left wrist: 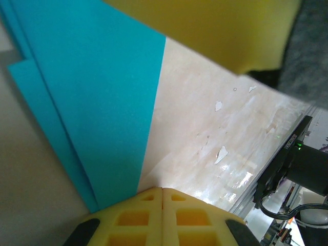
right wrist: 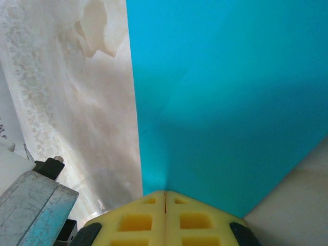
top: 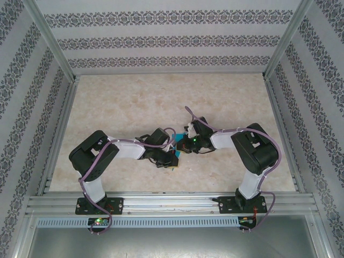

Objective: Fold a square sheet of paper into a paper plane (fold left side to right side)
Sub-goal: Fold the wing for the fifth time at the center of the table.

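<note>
On marbled table (top: 134,102), patterned walls (top: 161,40) around, left end effector (left wrist: 162,190), right end effector (right wrist: 165,195) both touching teal paper (right wrist: 230,102)

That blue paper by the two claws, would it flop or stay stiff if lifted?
Probably floppy: the blue paper looks thin and lies flat on the table. Likely light, so a push may slide it. Its stacked layers might stiffen it slightly.

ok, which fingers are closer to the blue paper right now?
Right, narrowly. The right fingers, shut, have their tips on the face of the blue paper. The left fingers, also shut, meet it only at its edge.
</note>
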You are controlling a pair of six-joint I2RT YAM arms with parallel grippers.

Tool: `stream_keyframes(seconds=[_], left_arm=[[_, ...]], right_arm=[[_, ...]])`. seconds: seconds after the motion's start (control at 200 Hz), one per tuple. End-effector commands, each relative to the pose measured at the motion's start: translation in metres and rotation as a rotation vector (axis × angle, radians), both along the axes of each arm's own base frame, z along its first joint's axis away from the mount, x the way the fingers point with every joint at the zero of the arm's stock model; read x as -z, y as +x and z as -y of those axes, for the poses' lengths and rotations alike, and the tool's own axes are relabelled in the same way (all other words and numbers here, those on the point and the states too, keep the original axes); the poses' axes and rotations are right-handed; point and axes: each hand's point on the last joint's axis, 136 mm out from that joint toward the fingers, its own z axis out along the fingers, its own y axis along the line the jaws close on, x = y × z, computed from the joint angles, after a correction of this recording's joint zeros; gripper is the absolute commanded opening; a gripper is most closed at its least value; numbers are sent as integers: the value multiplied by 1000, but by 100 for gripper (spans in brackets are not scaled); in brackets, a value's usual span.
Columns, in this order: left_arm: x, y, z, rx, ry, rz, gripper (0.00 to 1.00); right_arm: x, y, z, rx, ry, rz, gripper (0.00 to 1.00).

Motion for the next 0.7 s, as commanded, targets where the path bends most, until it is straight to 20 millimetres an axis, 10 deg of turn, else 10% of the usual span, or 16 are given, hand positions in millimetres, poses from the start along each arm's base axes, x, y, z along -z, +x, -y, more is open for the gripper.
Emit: stream_keyframes(seconds=[0.0, 0.694], left_arm=[[13, -13, -19, -9, 61, -42, 6], [18, -44, -39, 47, 77, -53, 6]], right_arm=[[58, -34, 32, 15, -223, -136, 0], [57, -34, 37, 16, -233, -146, 0]])
